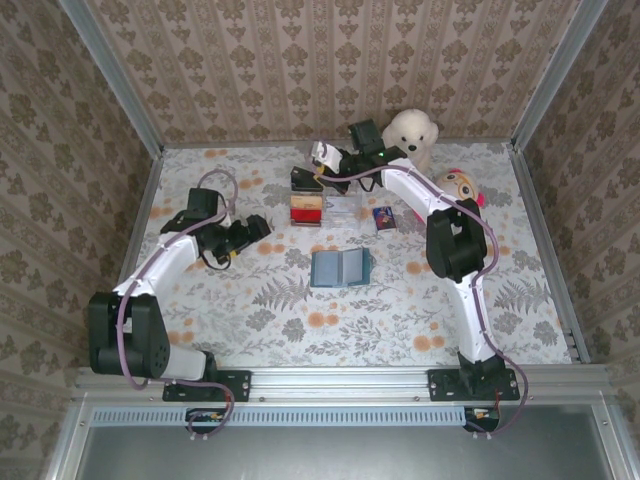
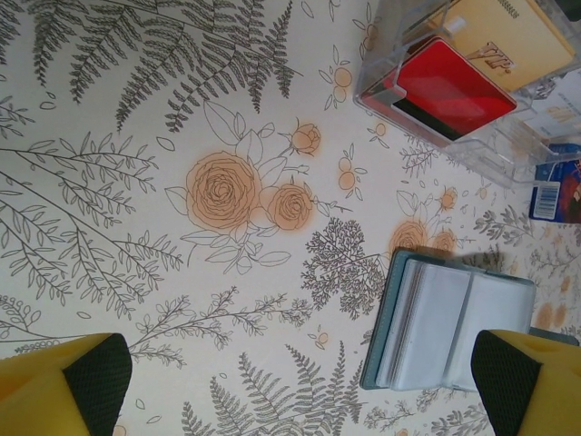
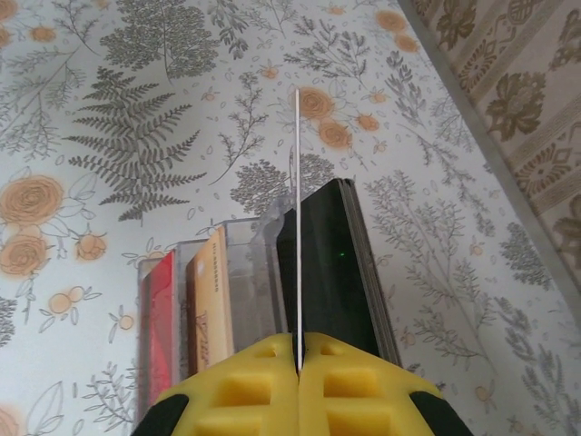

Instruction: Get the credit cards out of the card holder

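Your right end effector [image 3: 298,352], yellow pads pressed together, is pinching a thin pale card [image 3: 297,209] seen edge-on, over the clear plastic slotted card holder [image 3: 247,272] at the far side of the floral table [image 1: 250,300]. I judge you're mid-extraction. Next, lift it clear of the slots and lay it down flat. The holder keeps one red card [image 3: 159,318], one tan card [image 3: 207,309] and a black stack [image 3: 331,263] I can't count. One blue box [image 1: 383,217] lies on the table nearby. Your left end effector [image 2: 300,389] hangs spread and empty.
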Controlling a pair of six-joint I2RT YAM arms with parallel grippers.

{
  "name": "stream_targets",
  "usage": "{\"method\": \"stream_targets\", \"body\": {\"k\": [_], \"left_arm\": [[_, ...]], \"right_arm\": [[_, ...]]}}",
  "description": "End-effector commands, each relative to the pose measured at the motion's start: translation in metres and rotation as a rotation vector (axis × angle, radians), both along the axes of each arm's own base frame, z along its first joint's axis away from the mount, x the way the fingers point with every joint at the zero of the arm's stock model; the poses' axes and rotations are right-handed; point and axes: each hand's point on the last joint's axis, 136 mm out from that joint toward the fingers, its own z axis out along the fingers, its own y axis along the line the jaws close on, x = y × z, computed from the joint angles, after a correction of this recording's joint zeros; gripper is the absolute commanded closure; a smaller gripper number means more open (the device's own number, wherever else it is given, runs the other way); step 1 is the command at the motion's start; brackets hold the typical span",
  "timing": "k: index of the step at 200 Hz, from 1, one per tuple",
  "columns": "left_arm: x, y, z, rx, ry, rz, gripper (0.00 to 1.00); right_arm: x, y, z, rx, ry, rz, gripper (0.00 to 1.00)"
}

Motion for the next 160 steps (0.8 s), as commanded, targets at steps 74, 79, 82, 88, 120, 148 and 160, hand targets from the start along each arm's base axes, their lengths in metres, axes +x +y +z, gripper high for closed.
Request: {"method": "stream_targets", "body": {"k": [74,79,82,88,120,148,160], "left_arm": [[-0.006,-0.008,-0.010,-0.014,0.052,-0.014,0.00],[-0.006,-0.008,-0.011,-0.014,0.052,-0.016,0.00],[-0.006,-0.008,-0.011,-0.014,0.053,-0.016,0.00],[-0.006,-0.008,-0.011,-0.014,0.054,-0.017,0.00],[-0.007,-0.012,-0.009,-0.028,0.051,-0.024,0.00],[-0.008,-0.019,-0.008,-0.038,0.045,-0.042,0.00],[-0.008,-0.022,-0.007,-0.040,0.044,-0.049,0.00]], "right_arm": [[0.010,-0.005,-0.013,-0.106,-0.055,0.056,1.00],[0.010,-0.005,-0.015,-0.110,-0.056,0.058,1.00],[0.011,-0.005,-0.014,-0.111,-0.059,0.059,1.00],[0.007,-0.007,-0.019,-0.126,-0.039,0.064,1.00],[0.003,-0.011,-0.029,-0.176,-0.019,0.087,0.94],[0.005,-0.013,-0.031,-0.192,-0.026,0.082,0.91],[0.005,-0.012,-0.029,-0.185,-0.028,0.079,0.87]]}}
